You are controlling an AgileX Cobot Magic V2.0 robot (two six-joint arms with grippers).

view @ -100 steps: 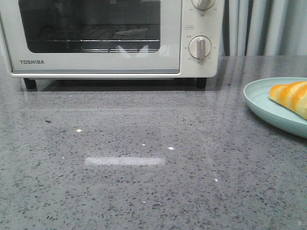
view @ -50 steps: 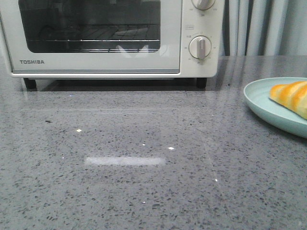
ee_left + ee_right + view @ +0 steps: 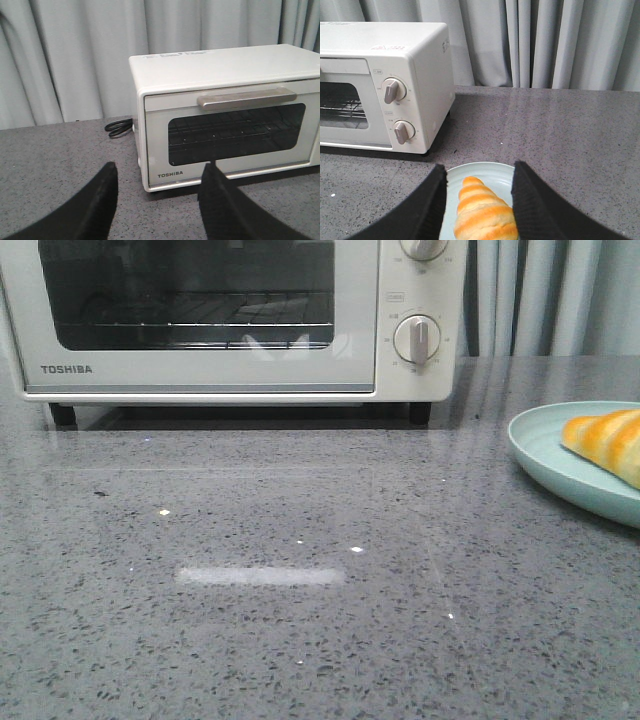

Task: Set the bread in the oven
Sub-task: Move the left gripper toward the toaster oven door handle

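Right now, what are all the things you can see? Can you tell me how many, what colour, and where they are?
oven: one, white, at the back left of the table, door shut, two round knobs on its right side.
bread: one, golden-orange with paler yellow stripes, lying on the plate.
plate: one, pale blue-green, at the right edge of the table.
power cord: one, black, coiled on the table beside the oven.
table: one, speckled grey, under everything.
curtains: pale grey, hanging behind the table.
left gripper: one, black, open, facing the oven door.
right gripper: one, black, open, above the bread, not touching it.
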